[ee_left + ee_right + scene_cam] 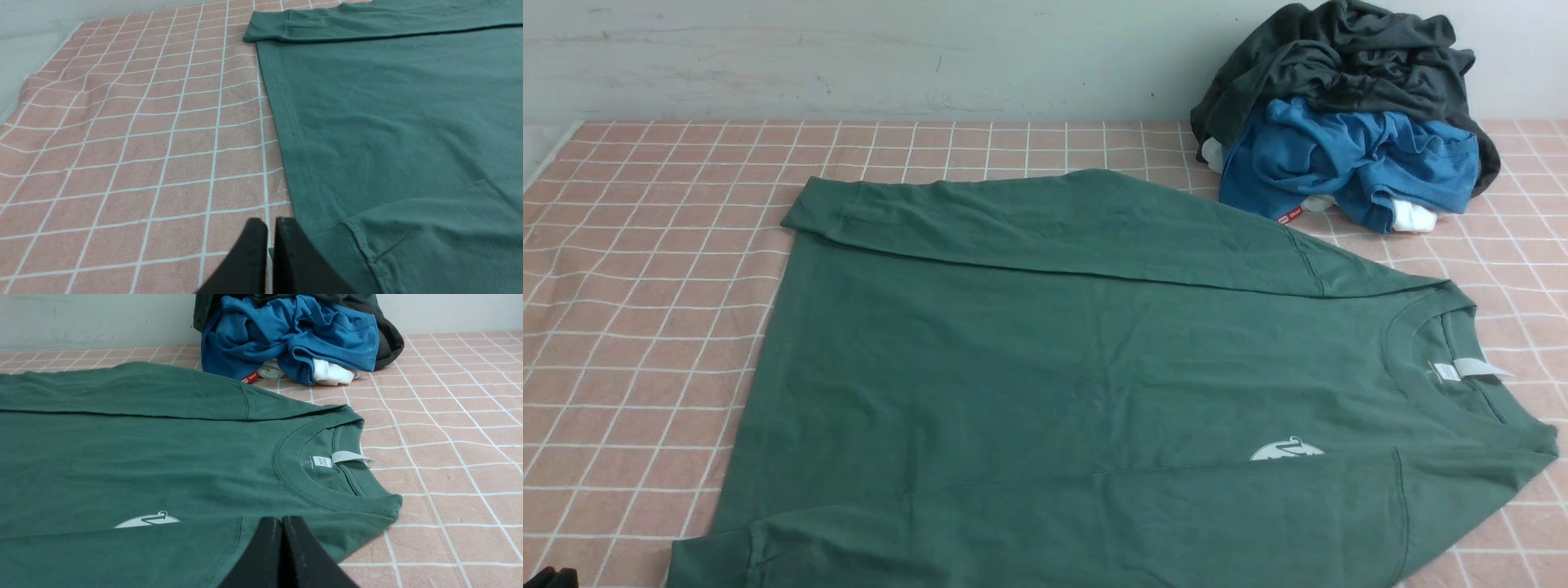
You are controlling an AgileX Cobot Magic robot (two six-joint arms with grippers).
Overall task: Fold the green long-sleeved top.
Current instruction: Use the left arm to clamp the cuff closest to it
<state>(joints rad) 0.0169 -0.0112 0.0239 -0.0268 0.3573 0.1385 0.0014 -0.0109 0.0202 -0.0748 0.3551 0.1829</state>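
the top (1045,351) lies along the worktop's (645,327) near edge, hem left, collar right, with the left gripper (270,228) beside its hem corner and the right gripper (282,524) by its shoulder, both pinched shut.

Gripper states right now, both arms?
Left gripper: closed, holding nothing.
Right gripper: closed, holding nothing.
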